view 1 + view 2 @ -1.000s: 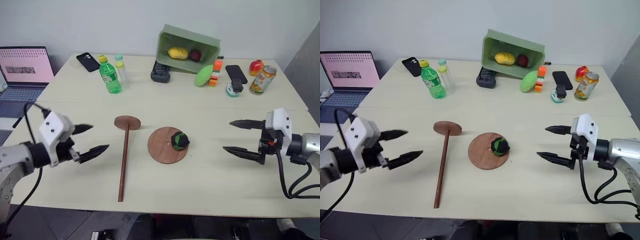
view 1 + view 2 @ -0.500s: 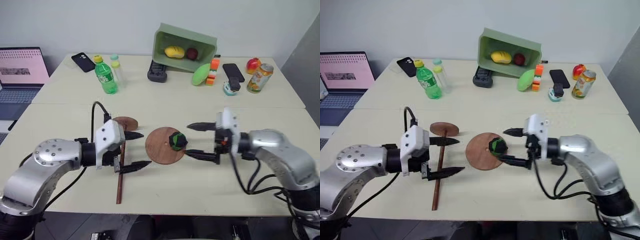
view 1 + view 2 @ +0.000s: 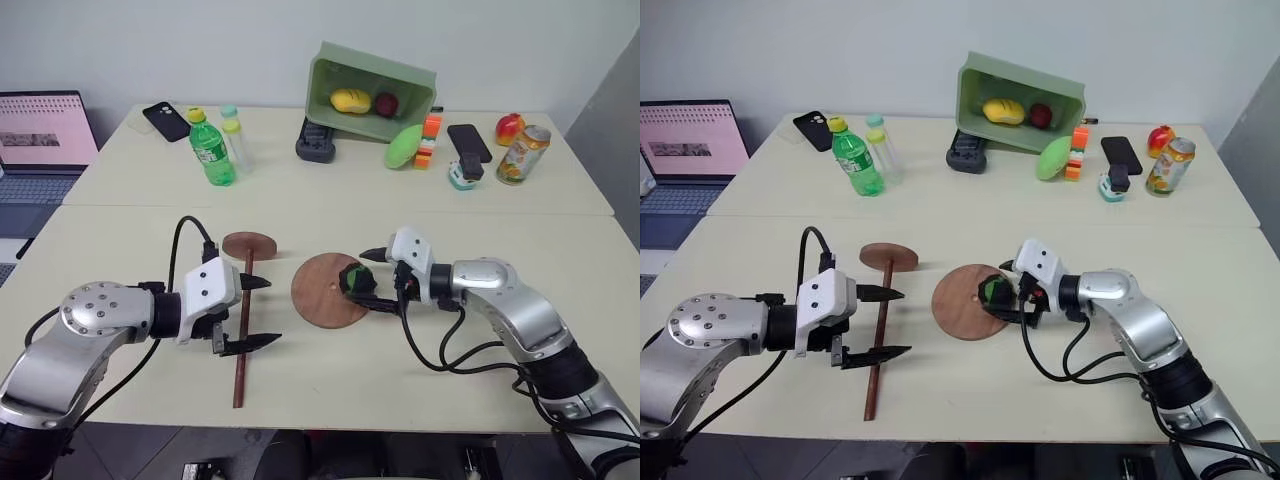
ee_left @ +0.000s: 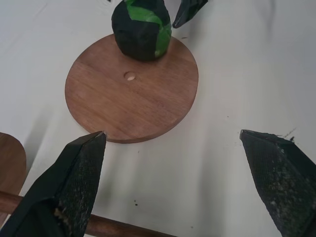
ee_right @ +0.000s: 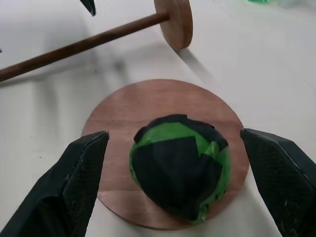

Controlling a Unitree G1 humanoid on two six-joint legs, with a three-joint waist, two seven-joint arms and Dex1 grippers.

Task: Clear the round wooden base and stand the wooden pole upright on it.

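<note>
The round wooden base (image 3: 318,296) lies flat at the table's middle with a black and green ball (image 3: 354,279) on its right part, beside the small centre hole (image 4: 130,76). My right gripper (image 3: 366,280) is open, one finger on each side of the ball (image 5: 180,165), with gaps showing. The wooden pole (image 3: 241,345) lies flat to the left of the base, its disc cap (image 3: 249,245) at the far end. My left gripper (image 3: 272,312) is open just above the pole's middle, pointing at the base (image 4: 131,94).
At the back of the table stand a green bottle (image 3: 213,152), a clear bottle (image 3: 235,135), a tipped green bin (image 3: 372,88) with fruit, phones, a can (image 3: 516,155) and an apple (image 3: 509,127). A laptop (image 3: 45,130) sits at the far left.
Both arms have swung in from the sides to the table's middle. The right gripper has come around the ball, and the left has come over the pole. The camera shifted slightly.
</note>
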